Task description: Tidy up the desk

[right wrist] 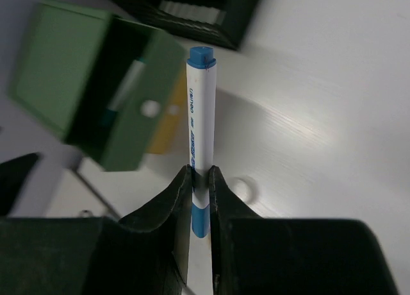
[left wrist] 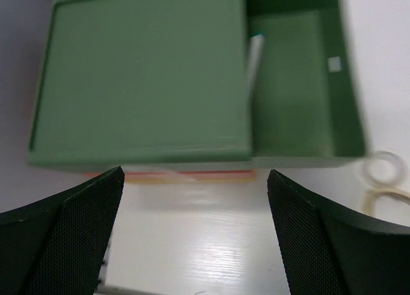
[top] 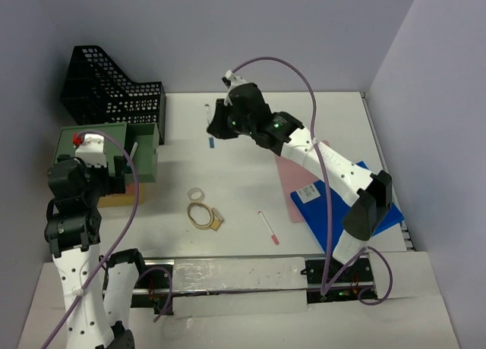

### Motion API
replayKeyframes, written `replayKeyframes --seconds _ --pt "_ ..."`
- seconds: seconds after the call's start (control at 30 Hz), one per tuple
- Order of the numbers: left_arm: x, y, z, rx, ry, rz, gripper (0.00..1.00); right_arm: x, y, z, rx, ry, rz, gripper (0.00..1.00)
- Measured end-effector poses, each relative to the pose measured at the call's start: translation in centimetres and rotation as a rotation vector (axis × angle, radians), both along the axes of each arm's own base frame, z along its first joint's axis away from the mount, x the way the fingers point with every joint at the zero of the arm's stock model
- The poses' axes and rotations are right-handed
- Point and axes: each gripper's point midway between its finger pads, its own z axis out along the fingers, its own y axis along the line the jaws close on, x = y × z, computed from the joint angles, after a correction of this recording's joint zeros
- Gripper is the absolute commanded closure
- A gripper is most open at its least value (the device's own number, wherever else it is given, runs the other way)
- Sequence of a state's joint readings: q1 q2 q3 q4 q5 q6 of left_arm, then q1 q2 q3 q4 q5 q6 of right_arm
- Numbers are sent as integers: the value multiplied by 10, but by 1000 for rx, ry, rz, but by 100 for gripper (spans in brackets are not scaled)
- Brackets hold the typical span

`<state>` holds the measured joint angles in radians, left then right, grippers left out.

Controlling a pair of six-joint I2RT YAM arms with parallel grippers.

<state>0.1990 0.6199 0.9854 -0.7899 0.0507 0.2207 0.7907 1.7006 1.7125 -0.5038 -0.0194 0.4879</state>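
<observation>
The white desk (top: 250, 174) carries scattered items. My right gripper (top: 216, 127) hangs over its far middle, shut on a white marker with a blue cap (top: 211, 141). In the right wrist view the jaws (right wrist: 200, 177) pinch the marker (right wrist: 200, 109) near its lower end, with the cap pointing up the picture. My left gripper (top: 120, 176) is open and empty beside the green box (top: 106, 148). In the left wrist view its jaws (left wrist: 192, 244) stand wide above bare desk, in front of the box (left wrist: 138, 70). The box's open drawer (left wrist: 295, 90) holds a white pen (left wrist: 255, 58).
A black mesh file holder (top: 114, 91) stands at the back left. A yellow-orange pad (top: 121, 199) lies under the box's front. Two tape rings (top: 199, 205), a red-white pen (top: 268, 227), a small tan block, pink paper (top: 304, 174) and a blue folder (top: 380, 216) lie on the desk.
</observation>
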Motion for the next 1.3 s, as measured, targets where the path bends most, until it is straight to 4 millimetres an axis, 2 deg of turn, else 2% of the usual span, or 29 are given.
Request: replayKeyframes --seconds 0.1,0.2,0.27,0.33,0.43,0.5,0.57,0.77,0.83,1.03,1.2,1.3 --pt "1 28 -12 64 25 138 1 -4 46 45 215 -15 83 100" --pt "2 42 -11 94 24 215 1 -7 102 65 367 7 176 100" --pt "3 46 -7 101 9 235 1 -7 137 64 449 49 218 100" --pt "3 48 -4 106 -4 248 1 -11 162 44 486 119 241 100" --pt "1 50 -1 110 -16 259 1 -18 184 6 483 232 235 100" --pt "1 50 0 111 -20 263 1 -21 191 -11 478 281 218 95" --pt "0 51 0 112 -23 264 1 -25 195 -18 478 309 210 89" --pt "0 50 0 107 -24 264 1 -29 202 -11 522 308 209 79" --pt "1 50 0 106 -24 263 1 -29 203 -10 526 309 205 69" --pt "1 49 0 104 -25 258 1 -27 206 -10 519 313 204 50" --pt "3 46 -1 96 -25 241 1 -28 202 -12 455 273 219 46" --pt "3 45 -1 92 -25 233 1 -31 195 5 394 193 252 46"
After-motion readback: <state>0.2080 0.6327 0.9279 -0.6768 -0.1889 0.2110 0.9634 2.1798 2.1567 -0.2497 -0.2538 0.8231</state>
